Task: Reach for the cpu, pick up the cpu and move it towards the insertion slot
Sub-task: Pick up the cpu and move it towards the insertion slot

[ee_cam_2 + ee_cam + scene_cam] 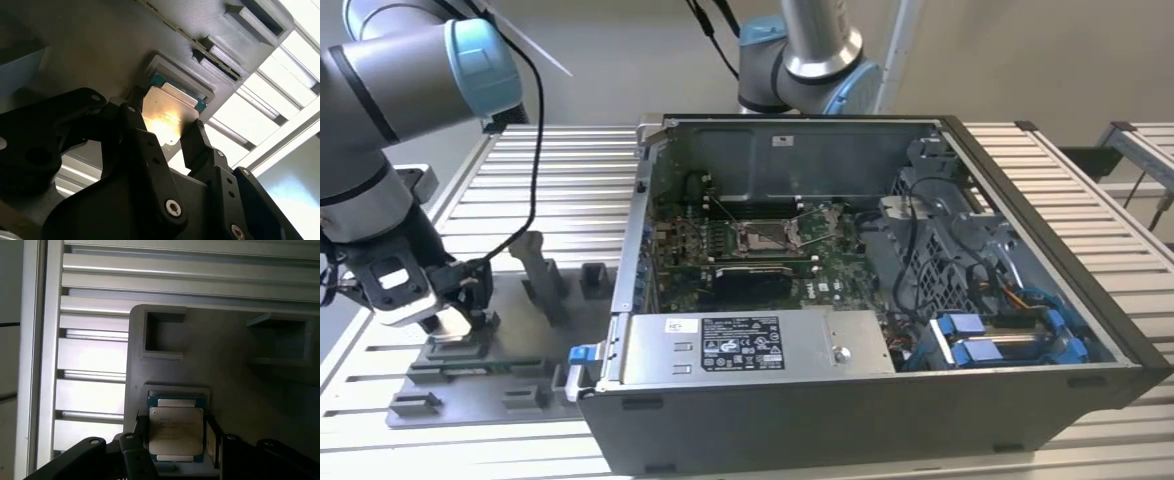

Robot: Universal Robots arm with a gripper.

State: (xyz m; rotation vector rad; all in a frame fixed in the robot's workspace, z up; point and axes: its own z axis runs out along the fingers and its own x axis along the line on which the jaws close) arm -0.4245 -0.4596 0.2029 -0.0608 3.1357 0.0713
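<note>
We find the cpu (176, 427) seated in the fixture (225, 365) (the gripper (175, 437) straddles it), at the exterior view's left of the case (854, 410) holding the insertion slot (763, 236).

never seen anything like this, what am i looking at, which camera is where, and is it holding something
This is a grey robot arm with blue joint caps, ending in a black gripper. The exterior view comes from a camera standing off the arm and takes in the whole bench. Both wrist views come from cameras riding on the arm near the gripper, so they see its work up close.

On the ribbed aluminium table lie a flat grey plastic fixture with recesses and an open dark computer case. Inside the case is a green motherboard with the small metal-framed square insertion slot.

The gripper is down at the fixture, right over the small silvery square cpu, which sits in one recess. I cannot tell whether it grips the cpu yet.
</note>
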